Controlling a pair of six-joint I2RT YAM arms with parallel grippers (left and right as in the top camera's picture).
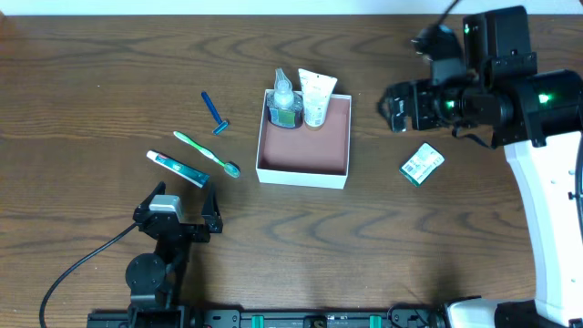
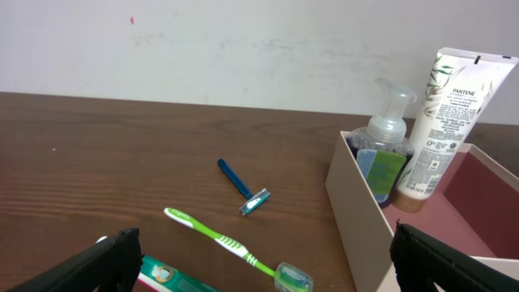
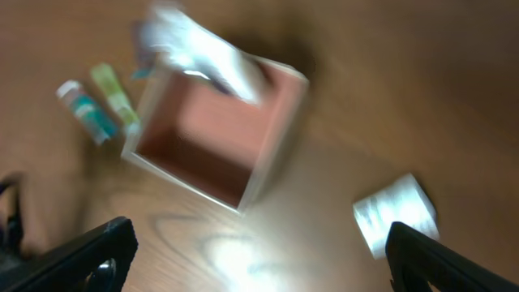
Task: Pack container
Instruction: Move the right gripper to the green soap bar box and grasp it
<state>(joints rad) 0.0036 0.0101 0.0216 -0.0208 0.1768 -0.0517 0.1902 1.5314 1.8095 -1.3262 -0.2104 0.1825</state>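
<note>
The container (image 1: 304, 171) is a white box with a reddish-brown floor at the table's middle; it also shows in the left wrist view (image 2: 361, 212) and blurred in the right wrist view (image 3: 272, 162). A clear pump bottle (image 1: 284, 102) and a white Pantene tube (image 1: 316, 97) stand in its far end. A blue razor (image 1: 215, 113), a green toothbrush (image 1: 206, 153) and a toothpaste tube (image 1: 177, 169) lie left of it. A small green-and-white packet (image 1: 422, 164) lies to its right. My left gripper (image 1: 178, 221) is open and empty near the front left. My right gripper (image 1: 398, 107) is open and empty, above the table right of the container.
The right arm's white link runs along the right edge. A black cable (image 1: 77, 269) runs from the left arm toward the front edge. A white wall (image 2: 243, 40) stands behind the table.
</note>
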